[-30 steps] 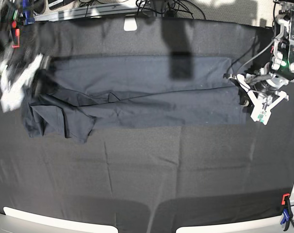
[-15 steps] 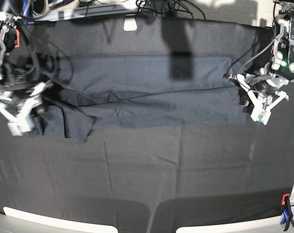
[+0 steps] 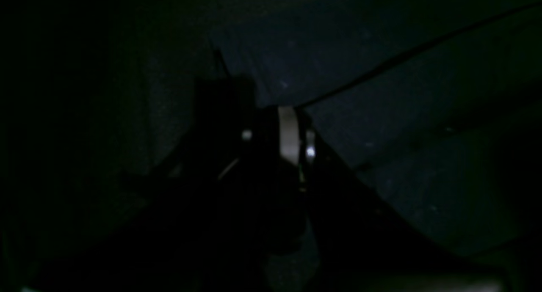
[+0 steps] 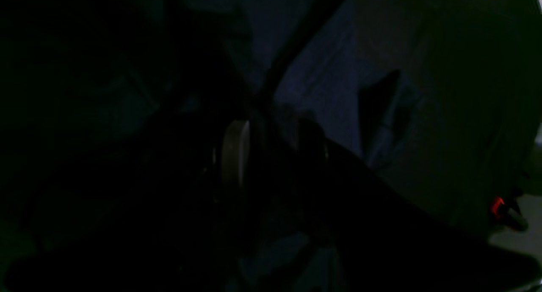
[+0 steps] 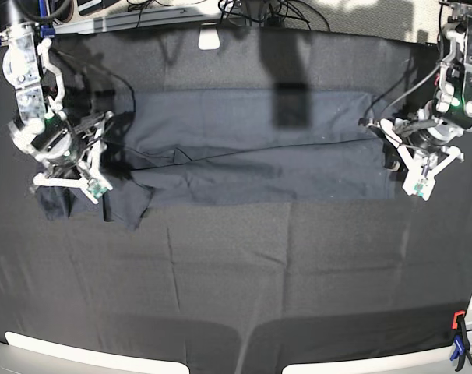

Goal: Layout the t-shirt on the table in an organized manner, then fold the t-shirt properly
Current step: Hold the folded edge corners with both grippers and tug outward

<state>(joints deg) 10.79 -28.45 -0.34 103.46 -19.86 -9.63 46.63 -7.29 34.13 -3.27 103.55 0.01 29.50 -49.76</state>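
The dark navy-grey t-shirt point(image 5: 244, 148) lies in a long band across the far half of the table point(image 5: 259, 280), its left end bunched point(image 5: 127, 202). My right gripper point(image 5: 111, 160) is down on that bunched left end. In the right wrist view my right gripper point(image 4: 273, 148) stands open, with a fold of shirt point(image 4: 322, 72) running between the fingers. My left gripper point(image 5: 386, 149) sits at the shirt's right edge. In the dark left wrist view my left gripper point(image 3: 300, 141) has its jaws nearly together on a taut fold of the shirt point(image 3: 381, 156).
A red clamp point(image 5: 458, 319) and a blue clamp point(image 5: 456, 351) grip the near right corner of the table. A small white tab point(image 5: 209, 39) and a tangle of cables point(image 5: 259, 12) lie at the far edge. Pale edging point(image 5: 72, 354) runs along the front.
My right arm has swung in from the far left edge onto the shirt's bunched left end, and its jaws have opened. The left arm and the shirt's right side have not moved.
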